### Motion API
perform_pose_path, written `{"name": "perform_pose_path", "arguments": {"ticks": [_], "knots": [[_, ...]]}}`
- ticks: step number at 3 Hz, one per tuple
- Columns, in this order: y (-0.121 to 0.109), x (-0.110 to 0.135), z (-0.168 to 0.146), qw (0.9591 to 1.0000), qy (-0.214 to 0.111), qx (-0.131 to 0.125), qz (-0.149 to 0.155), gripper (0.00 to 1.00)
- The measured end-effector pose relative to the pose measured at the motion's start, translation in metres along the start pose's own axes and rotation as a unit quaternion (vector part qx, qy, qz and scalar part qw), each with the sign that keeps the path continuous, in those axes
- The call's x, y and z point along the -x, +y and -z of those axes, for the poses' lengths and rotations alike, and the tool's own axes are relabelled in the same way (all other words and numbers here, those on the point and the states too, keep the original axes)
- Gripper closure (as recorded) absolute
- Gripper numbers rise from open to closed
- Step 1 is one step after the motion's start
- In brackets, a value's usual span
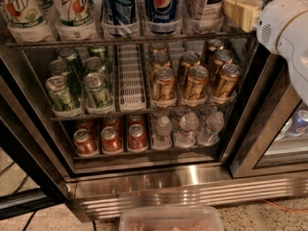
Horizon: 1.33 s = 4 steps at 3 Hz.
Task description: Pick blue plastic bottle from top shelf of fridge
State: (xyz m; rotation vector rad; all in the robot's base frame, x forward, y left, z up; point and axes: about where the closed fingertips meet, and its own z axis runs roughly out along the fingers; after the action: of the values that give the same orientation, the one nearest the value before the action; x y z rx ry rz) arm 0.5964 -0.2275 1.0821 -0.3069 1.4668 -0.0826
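The blue plastic bottle [204, 3] stands at the right end of the top shelf [130, 41] of the fridge [192, 186]. Only its lower body with the pale printed label shows; the cap is out of view. Left of it stand two dark blue Pepsi bottles [162, 6] and green-and-white 7UP bottles [72, 8]. My gripper [242, 12], cream-coloured, is at the top right on the white arm [288, 30]. It is just right of the bottle at shelf height. I cannot tell whether it touches the bottle.
Below are racks of green cans [77, 83], gold cans [192, 78], red cans [110, 138] and small water bottles [187, 129], with a white lane tray [131, 76] between. A dark door frame [262, 129] stands at the right. A translucent container [171, 219] sits at the bottom edge.
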Motion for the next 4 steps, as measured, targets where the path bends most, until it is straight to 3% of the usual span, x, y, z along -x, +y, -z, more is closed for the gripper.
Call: {"name": "perform_pose_path", "arguments": {"ticks": [1,2,3,4], "knots": [[-0.003,-0.004,-0.005,1.0,0.004,-0.004,0.002,0.19],[-0.006,-0.003,-0.012,1.0,0.002,-0.008,0.004,0.29],[-0.005,-0.003,-0.013,0.9999,0.002,-0.009,0.004,0.45],[-0.008,0.0,-0.018,0.9998,0.0,-0.017,0.004,0.47]]}}
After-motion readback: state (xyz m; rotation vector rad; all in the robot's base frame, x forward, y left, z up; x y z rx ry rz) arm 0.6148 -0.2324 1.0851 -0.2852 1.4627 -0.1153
